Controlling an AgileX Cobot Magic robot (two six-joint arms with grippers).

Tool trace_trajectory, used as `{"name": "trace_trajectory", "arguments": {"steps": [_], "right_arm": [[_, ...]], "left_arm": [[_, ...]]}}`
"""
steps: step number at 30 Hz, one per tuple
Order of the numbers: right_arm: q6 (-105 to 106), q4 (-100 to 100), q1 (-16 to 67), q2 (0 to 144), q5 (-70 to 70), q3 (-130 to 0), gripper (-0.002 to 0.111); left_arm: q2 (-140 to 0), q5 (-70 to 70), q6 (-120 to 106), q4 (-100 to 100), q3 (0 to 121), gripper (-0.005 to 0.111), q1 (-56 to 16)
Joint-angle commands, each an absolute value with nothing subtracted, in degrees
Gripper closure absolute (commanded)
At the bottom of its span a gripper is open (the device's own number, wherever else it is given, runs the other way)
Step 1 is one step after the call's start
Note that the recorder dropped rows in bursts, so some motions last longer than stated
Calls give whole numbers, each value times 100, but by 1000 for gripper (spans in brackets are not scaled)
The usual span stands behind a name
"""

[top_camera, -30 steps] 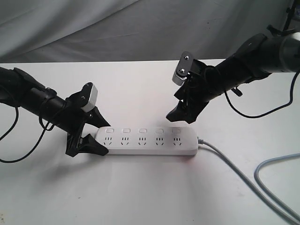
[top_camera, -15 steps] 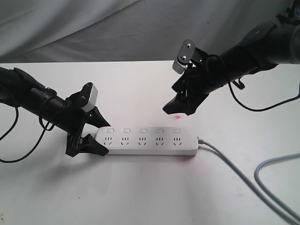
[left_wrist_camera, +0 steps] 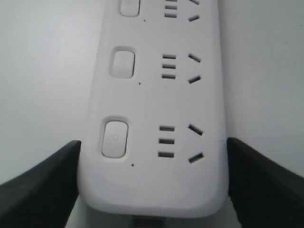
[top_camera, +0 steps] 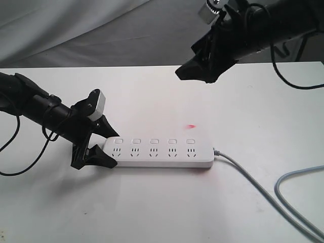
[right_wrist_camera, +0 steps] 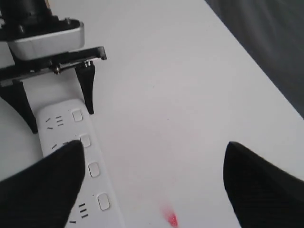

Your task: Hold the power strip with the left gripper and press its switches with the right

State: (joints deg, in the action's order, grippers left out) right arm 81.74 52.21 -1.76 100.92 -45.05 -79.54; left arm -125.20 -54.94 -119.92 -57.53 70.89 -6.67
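The power strip (top_camera: 159, 152) lies on the white table (top_camera: 152, 207), near its middle. The left gripper (top_camera: 112, 148) pinches its left end; the right gripper (top_camera: 195, 75) hangs spread, high above the far side.

The whole rig is looking matte black. The left claw (top_camera: 110, 148) is wearing a white-grey block (top_camera: 97, 105) at its 12 o'clock, thin black wires (top_camera: 46, 135) trailing off it. The right claw (top_camera: 196, 73) is sporting a grey screwed plate (top_camera: 208, 11), 12 o'clock too.

My left gripper (top_camera: 112, 148) sits low, fingers clamped on either side of the power strip (top_camera: 162, 152) at its end. My right gripper (top_camera: 195, 76) hangs high, jaws spread wide, arm angled downward.
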Motion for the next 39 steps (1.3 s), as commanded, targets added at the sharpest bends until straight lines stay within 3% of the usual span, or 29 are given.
{"name": "trace_trajectory", "arguments": {"steps": [1, 15, 17, 21, 25, 34, 39], "right_arm": [[7546, 5281, -188, 9595, -4512, -7942, 35], [6376, 5346, -188, 8275, -5211, -7942, 36], [6376, 5346, -188, 8282, -5598, -7942, 42], [6376, 5373, -188, 8282, -5788, -7942, 68], [6167, 5440, -188, 8282, -6016, -7942, 87], [6072, 5855, -188, 8282, -6105, -7942, 108], [6058, 6343, -188, 8282, -6128, -7942, 108]], "left_arm": [[-12526, -5390, -12004, -5761, 7071, 68, -687], [-12526, -5390, -12004, -5761, 7071, 68, -687], [-12526, -5390, -12004, -5761, 7071, 68, -687], [-12526, -5390, -12004, -5761, 7071, 68, -687], [-12526, -5390, -12004, -5761, 7071, 68, -687], [-12526, -5390, -12004, -5761, 7071, 68, -687], [-12526, -5390, -12004, -5761, 7071, 68, -687]]}}
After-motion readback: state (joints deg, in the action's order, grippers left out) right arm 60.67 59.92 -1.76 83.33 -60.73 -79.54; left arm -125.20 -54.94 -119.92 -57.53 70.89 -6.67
